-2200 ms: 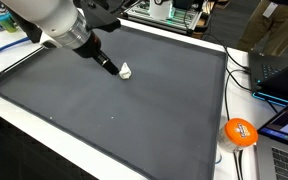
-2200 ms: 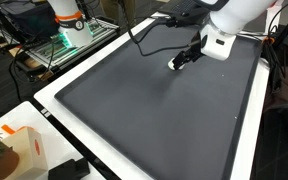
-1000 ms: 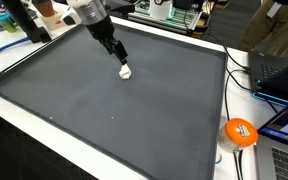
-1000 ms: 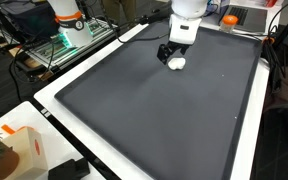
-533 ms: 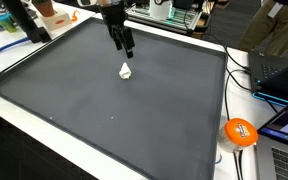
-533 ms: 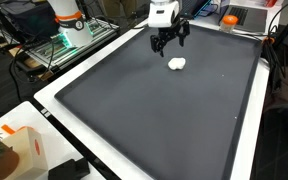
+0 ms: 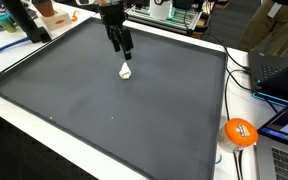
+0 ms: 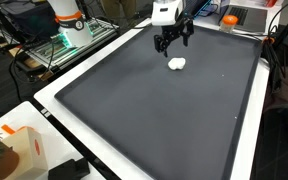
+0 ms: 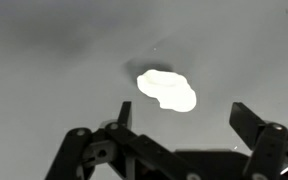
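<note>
Pincer (image 7: 126, 49) now off white lump (image 7: 125, 70)

The arm reaches down with its gripper (image 8: 171, 42) pointing downward, jaws spread wide, holding nothing.

Your white lump (image 7: 126, 70) on the dark mat (image 7: 134, 125)
You have one small, bright white piece lying loose on the bare mat, toward its far edge in both exterior views and well away from the near border. In the wrist view the lump (image 9: 166, 89) is an uneven, slightly elongated blob with soft, rounded edges, too washed out for you to tell its material.
</note>
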### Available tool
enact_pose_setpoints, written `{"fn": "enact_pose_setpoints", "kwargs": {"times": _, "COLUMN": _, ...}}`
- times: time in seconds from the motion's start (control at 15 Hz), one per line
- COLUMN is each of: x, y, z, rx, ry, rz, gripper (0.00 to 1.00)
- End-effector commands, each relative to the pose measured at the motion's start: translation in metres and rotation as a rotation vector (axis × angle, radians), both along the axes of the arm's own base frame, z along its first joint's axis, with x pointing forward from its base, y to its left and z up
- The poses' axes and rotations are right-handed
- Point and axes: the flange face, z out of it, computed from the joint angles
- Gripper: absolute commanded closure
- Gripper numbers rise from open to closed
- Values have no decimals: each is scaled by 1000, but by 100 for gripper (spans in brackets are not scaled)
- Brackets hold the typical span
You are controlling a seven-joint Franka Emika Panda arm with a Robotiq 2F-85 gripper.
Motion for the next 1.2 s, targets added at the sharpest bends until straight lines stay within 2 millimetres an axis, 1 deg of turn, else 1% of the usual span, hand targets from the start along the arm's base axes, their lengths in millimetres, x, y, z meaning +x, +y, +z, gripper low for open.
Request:
{"fn": "enact_pose_setpoints", "kwargs": {"times": 0.0, "x": -21, "y": 8, "z": 1, "rx": -57, "ry": -65, "rz": 40, "gripper": 0}}
{"fn": "enact_pose_setpoints", "kwargs": {"times": 0.07, "x": -34, "y": 8, "z": 3, "rx": -77, "ry": -112, "rz": 74, "gripper": 0}}
{"fn": "enact_pose_setpoints", "kwargs": {"times": 0.13, "x": -42, "y": 8, "z": 4, "rx": -101, "ry": -152, "rz": 77, "gripper": 0}}
{"fn": "enact_pose_setpoints", "kwargs": {"times": 0.33, "x": -68, "y": 7, "z": 5, "rx": -150, "ry": -303, "rz": 45, "gripper": 0}}
{"fn": "enact_pose_setpoints", "kwargs": {"times": 0.47, "x": -81, "y": 13, "z": 5, "rx": -154, "ry": -378, "rz": 18, "gripper": 0}}
{"fn": "enact_pose_setpoints", "kwargs": {"times": 0.53, "x": -86, "y": 22, "z": 7, "rx": -146, "ry": -391, "rz": 27, "gripper": 0}}
{"fn": "enact_pose_setpoints", "kwargs": {"times": 0.67, "x": -94, "y": 53, "z": 6, "rx": -115, "ry": -322, "rz": 136, "gripper": 0}}
{"fn": "enact_pose_setpoints", "kwargs": {"times": 0.73, "x": -80, "y": 39, "z": -1, "rx": -131, "ry": -354, "rz": 77, "gripper": 0}}
{"fn": "enact_pose_setpoints", "kwargs": {"times": 0.8, "x": -84, "y": 52, "z": 0, "rx": -119, "ry": -345, "rz": 106, "gripper": 0}}
{"fn": "enact_pose_setpoints", "kwargs": {"times": 0.87, "x": -86, "y": 59, "z": 3, "rx": -111, "ry": -345, "rz": 120, "gripper": 0}}
{"fn": "enact_pose_setpoints", "kwargs": {"times": 0.93, "x": -86, "y": 62, "z": 4, "rx": -109, "ry": -346, "rz": 126, "gripper": 0}}
{"fn": "enact_pose_setpoints", "kwargs": {"times": 1.0, "x": -86, "y": 60, "z": 5, "rx": -110, "ry": -345, "rz": 127, "gripper": 0}}
{"fn": "enact_pose_setpoints", "kwargs": {"times": 1.07, "x": -95, "y": 45, "z": -2, "rx": -143, "ry": -339, "rz": 94, "gripper": 0}}
{"fn": "enact_pose_setpoints", "kwargs": {"times": 1.13, "x": -101, "y": 38, "z": -5, "rx": -164, "ry": -333, "rz": 95, "gripper": 0}}
